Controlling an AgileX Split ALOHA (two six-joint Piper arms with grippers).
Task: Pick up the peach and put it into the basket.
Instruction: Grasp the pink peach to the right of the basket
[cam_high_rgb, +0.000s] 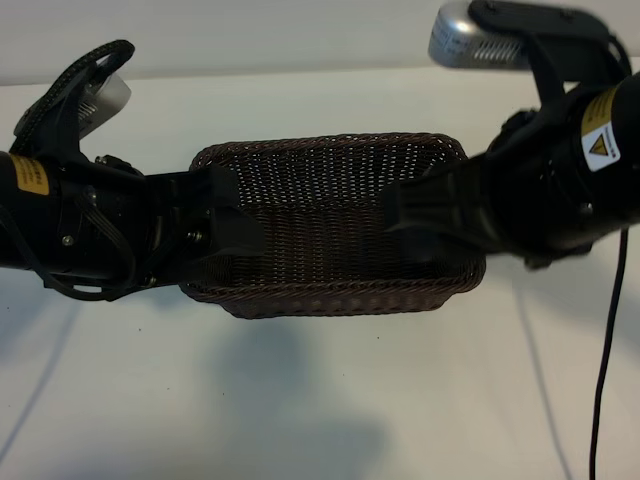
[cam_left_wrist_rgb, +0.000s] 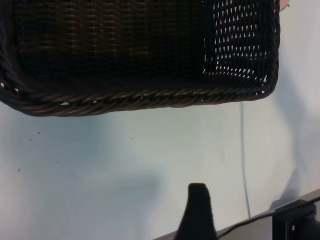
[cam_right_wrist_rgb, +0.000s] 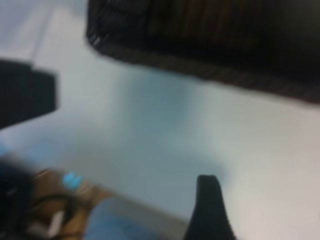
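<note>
The dark brown wicker basket (cam_high_rgb: 330, 215) sits mid-table with nothing visible inside it. Both arms hover over its ends. My left gripper (cam_high_rgb: 238, 228) reaches over the basket's left end and my right gripper (cam_high_rgb: 408, 215) over its right end. Both are open and hold nothing. Each wrist view shows a single dark finger (cam_left_wrist_rgb: 198, 212) (cam_right_wrist_rgb: 209, 207) above bare table, short of the basket's braided rim (cam_left_wrist_rgb: 150, 97) (cam_right_wrist_rgb: 210, 70). A pink sliver (cam_left_wrist_rgb: 285, 4) past one basket corner looks like the peach. In the exterior view the peach is hidden.
A white table (cam_high_rgb: 330, 400) stretches in front of the basket. A black cable (cam_high_rgb: 603, 380) hangs at the right. The left wrist view shows the table's edge, a thin cable (cam_left_wrist_rgb: 244, 165) and a black block (cam_left_wrist_rgb: 295, 222).
</note>
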